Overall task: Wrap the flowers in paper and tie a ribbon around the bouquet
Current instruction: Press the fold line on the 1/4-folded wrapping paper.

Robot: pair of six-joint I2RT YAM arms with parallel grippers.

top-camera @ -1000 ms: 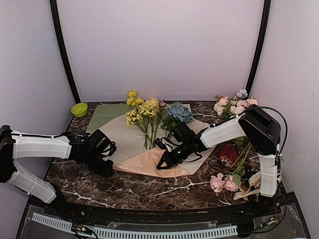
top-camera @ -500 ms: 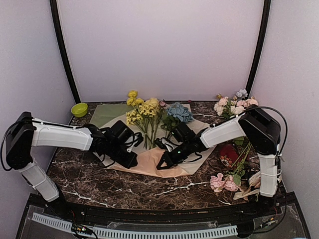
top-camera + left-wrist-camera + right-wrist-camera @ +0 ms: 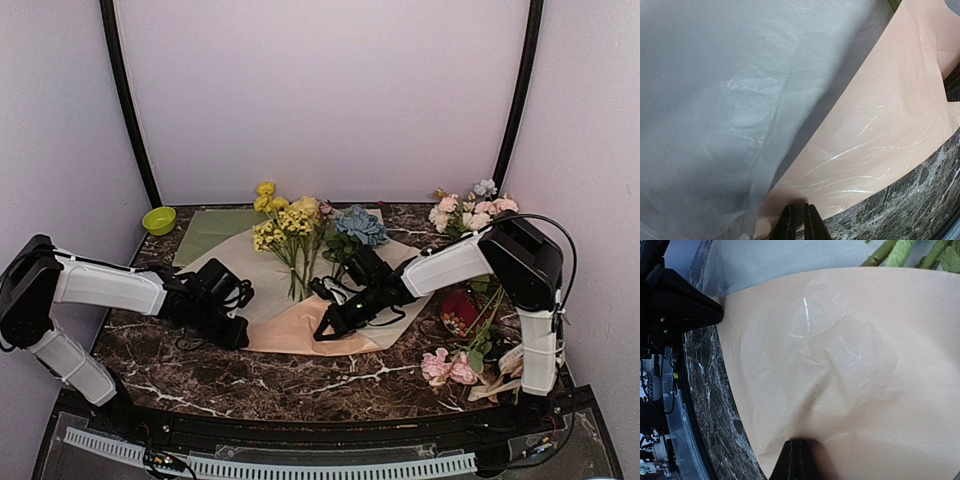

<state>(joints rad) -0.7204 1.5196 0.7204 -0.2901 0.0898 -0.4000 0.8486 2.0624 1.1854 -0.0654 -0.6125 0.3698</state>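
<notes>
- Left tool [image 3: 800,224]: fingers drawn to a narrow slit at the left end of the peach-pink fold. The sheet does not appear to be nipped between them.
- Right tool [image 3: 796,447]: fingers together, with the tip set on the pink face near the middle of the fold, where creases radiate from it. Whether it pinches any paper cannot be told.
- Task item, the large thin sheet of paper [image 3: 262,275]: it lies mid-surface on the dark marble surface [image 3: 300,380], tan face up. A pink strip is turned over along the side facing the near edge. Its rear-left part overlaps a green sheet [image 3: 210,228].
- Task item, the flowers: the yellow-blossom stems [image 3: 285,225] and the pale blue hydrangea head [image 3: 360,225] rest on the paper. The heads are toward the rear edge and the stalks point toward the near edge, uncovered.
- Change noted: a second ago the left arm stood off the sheet's left side. Half a second ago it reached in over the left half. It has now drawn back to the fold's left end, with its fingers closing slightly. The right arm has not shifted.
- Change noted: the sheet's outline and the stems look little altered.
- Assessment: the reach-in produced no wrap and the stalks remain exposed. The left side probably has yet to be carried over them while the right tool steadies the fold.
- Thin dark ribbon: not made out in any view, and tying is judged well off.
</notes>
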